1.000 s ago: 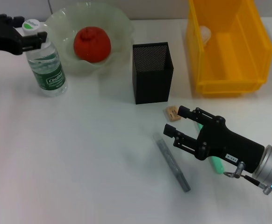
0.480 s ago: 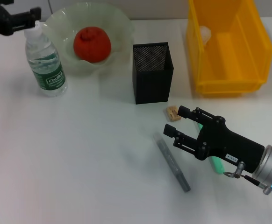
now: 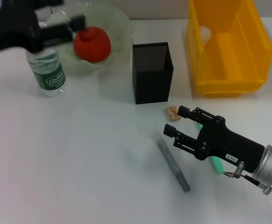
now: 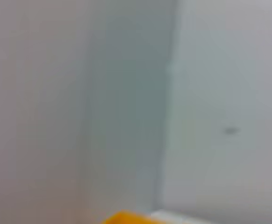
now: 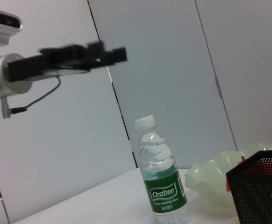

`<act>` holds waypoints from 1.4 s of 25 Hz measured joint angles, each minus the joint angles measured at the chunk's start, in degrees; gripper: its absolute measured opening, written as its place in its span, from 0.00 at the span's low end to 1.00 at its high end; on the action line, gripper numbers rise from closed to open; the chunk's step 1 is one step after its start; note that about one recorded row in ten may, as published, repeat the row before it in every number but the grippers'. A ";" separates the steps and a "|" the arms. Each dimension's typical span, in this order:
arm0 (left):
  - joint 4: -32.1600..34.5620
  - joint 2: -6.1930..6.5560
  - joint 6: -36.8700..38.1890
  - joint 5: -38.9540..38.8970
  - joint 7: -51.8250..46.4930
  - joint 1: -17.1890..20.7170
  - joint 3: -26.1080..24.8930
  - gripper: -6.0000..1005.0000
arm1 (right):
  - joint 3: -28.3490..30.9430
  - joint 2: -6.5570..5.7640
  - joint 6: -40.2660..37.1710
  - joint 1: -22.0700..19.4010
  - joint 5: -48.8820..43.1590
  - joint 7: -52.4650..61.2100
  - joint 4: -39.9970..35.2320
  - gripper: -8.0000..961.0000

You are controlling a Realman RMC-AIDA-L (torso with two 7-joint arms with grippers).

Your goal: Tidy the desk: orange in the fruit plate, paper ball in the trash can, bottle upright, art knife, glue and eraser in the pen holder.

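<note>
1. White desk point(image 3: 80, 154) under both arms, grey panel wall behind in the right wrist view.
2. Done, judging by layout: orange point(image 3: 92, 44) sits in the plate point(image 3: 122, 23), bottle point(image 3: 46, 70) stands upright with its cap on in the right wrist view, a white wad that looks like the paper ball point(image 3: 204, 32) lies in the far corner of the can point(image 3: 229, 46).
3. Left gripper point(image 3: 73, 25) hangs blurred above the bottle and plate, clear of both; jaws: cannot tell. It is still moving.
4. Right gripper point(image 3: 173, 122) is low over the desk, jaws apart, nothing between them.
5. Step in hand, my read: pick up the eraser point(image 3: 173, 113). It lies just beyond the far jaw tip, not between the jaws, and just short of the holder point(image 3: 152, 72).
6. To do it well: shift the tips toward the holder until the eraser sits centred between them, then lower and close. It's tiny and flat, so the pads need to reach near desk level or it will likely squirt out.
7. Knife point(image 3: 172, 162), a grey bar, lies just beside the near jaw; keep off it when closing.
8. Green stick, probably the glue point(image 3: 215, 163), is mostly hidden under the gripper body.
9. Release right over the holder's open top.
</note>
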 joint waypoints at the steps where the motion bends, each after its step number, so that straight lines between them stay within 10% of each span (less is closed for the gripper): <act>1: -2.66 -0.01 4.22 -2.74 2.39 -0.41 0.01 0.78 | 0.00 0.00 0.00 0.00 0.00 0.00 0.00 0.72; 14: -27.62 -0.04 15.86 -6.61 19.60 -4.94 0.97 0.78 | -0.02 0.00 -0.01 0.73 -0.37 0.01 0.88 0.72; 16: -39.64 -0.09 15.43 -6.33 32.91 -5.99 1.43 0.78 | -0.12 0.00 -0.01 0.73 -0.42 0.43 0.87 0.72; 26: -48.61 -0.05 14.68 -6.41 42.17 -5.12 3.05 0.78 | -0.01 -0.51 -2.13 0.52 -0.30 3.64 -0.93 0.72; 35: -49.19 -0.06 14.45 -4.89 42.91 -3.37 3.17 0.78 | 0.37 -0.77 -5.41 -4.51 -8.59 49.59 -44.86 0.72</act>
